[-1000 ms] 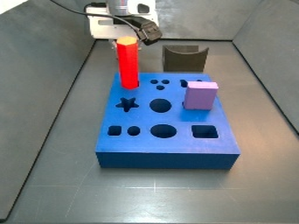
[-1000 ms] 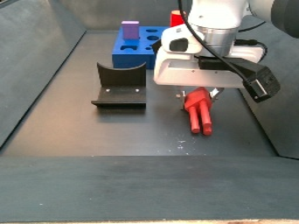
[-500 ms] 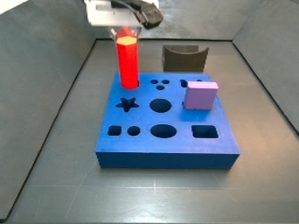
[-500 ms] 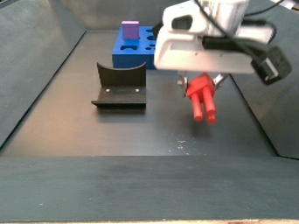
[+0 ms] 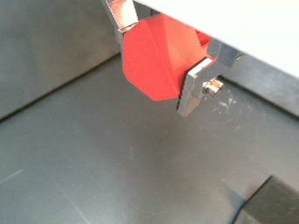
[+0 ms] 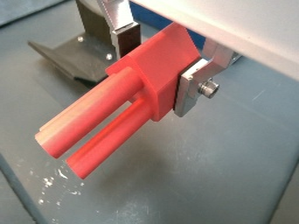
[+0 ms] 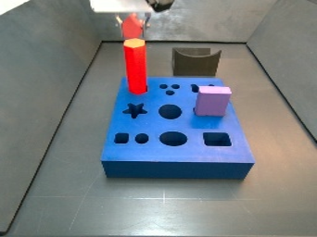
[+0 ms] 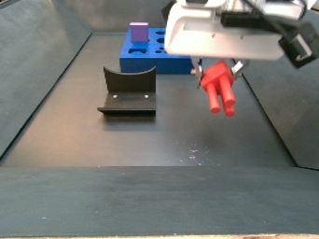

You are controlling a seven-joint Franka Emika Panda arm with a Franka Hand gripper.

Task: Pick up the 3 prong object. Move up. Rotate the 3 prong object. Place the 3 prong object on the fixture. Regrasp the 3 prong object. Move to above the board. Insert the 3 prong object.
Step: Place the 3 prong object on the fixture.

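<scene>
My gripper [image 8: 217, 63] is shut on the salmon-red 3 prong object [image 8: 222, 93] and holds it well above the dark floor, prongs sticking out sideways, about level. In both wrist views the silver fingers [image 6: 194, 83] clamp its blocky body [image 5: 158, 54], and its prongs [image 6: 87, 144] stick out from the jaws. The dark fixture [image 8: 127, 93] stands on the floor to the side of the gripper and lower; it also shows in a wrist view [image 6: 73, 58]. The blue board [image 7: 173, 134] lies beyond. In this side view only the gripper's lower edge [image 7: 130, 6] shows at the top.
A tall red column [image 7: 133, 67] and a purple cube [image 7: 213, 101] stand on the board. The fixture [image 7: 196, 62] sits behind the board. Grey walls slope up round the floor on all sides.
The gripper has risen with the 3 prong object, lifting it off the floor. It has almost left the top of one side view.
</scene>
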